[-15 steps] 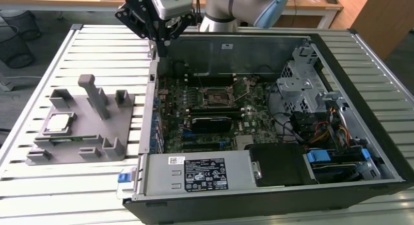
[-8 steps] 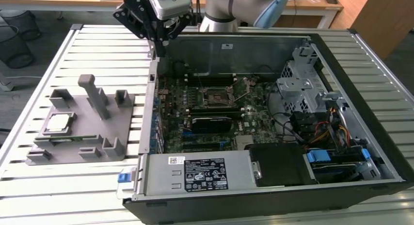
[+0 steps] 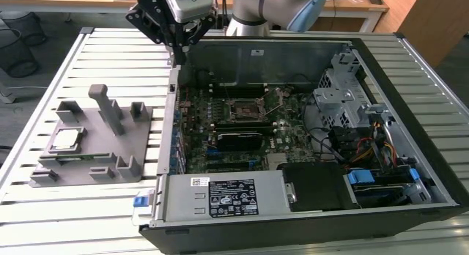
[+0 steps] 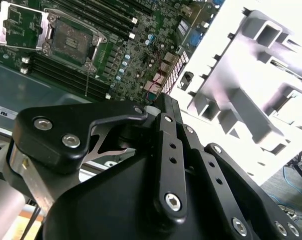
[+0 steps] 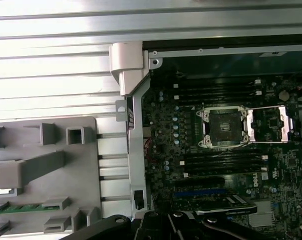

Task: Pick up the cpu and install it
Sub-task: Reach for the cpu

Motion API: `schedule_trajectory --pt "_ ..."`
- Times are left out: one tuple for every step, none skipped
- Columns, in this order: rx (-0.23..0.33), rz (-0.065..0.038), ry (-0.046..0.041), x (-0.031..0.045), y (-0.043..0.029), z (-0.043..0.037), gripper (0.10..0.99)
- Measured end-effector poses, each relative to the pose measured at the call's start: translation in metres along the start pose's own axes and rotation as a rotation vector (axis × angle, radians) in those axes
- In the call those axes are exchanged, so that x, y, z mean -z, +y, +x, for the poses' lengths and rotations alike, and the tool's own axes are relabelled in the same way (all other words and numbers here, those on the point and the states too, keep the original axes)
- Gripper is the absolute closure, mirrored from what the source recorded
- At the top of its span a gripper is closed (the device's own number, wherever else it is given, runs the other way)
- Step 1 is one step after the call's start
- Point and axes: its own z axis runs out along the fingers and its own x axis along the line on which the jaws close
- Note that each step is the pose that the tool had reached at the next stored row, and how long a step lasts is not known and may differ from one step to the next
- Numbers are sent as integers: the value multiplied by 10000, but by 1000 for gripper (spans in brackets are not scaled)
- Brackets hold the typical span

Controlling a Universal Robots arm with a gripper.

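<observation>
A pale slatted table (image 3: 440, 73) carries an open black computer case (image 3: 293, 236) lying on its side, taking up the middle and the exterior view's right. Inside it lies a green motherboard (image 3: 289, 131), seen also in both wrist views. On the table at the exterior view's left, just beside the case, sits a grey plastic fixture tray (image 3: 110, 150) with upright posts and pockets. The arm's black gripper (image 3: 179, 51) hangs above the far corner of the case on the tray's side; it is shut, with nothing in it. The square socket (image 5: 222, 127) sits near the middle of the motherboard, its metal frame swung open beside it. The cpu (image 3: 67, 138), a small square with a shiny silver top, lies flat in a pocket of the tray, well apart from the gripper and the socket.
</observation>
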Motion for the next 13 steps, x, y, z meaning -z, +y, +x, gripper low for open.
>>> schedule_trajectory --pt "0 0 0 0 0 4 980" --pt "0 0 0 0 -1 8 980" --pt "-1 0 0 0 -1 13 980" --pt "0 0 0 0 -1 17 980" --pt "-1 0 0 -1 -2 21 980" --pt "0 0 0 -1 -2 25 980" --pt "-1 0 0 -1 -2 30 980" --pt "-1 0 0 -1 -3 34 980" --pt "-1 0 0 -1 -3 38 980" --pt "-1 0 0 -1 -3 42 980" --pt "0 1 0 -2 -4 46 980" --pt "-1 0 0 -2 -4 50 980" --pt "0 0 0 -2 -4 54 980"
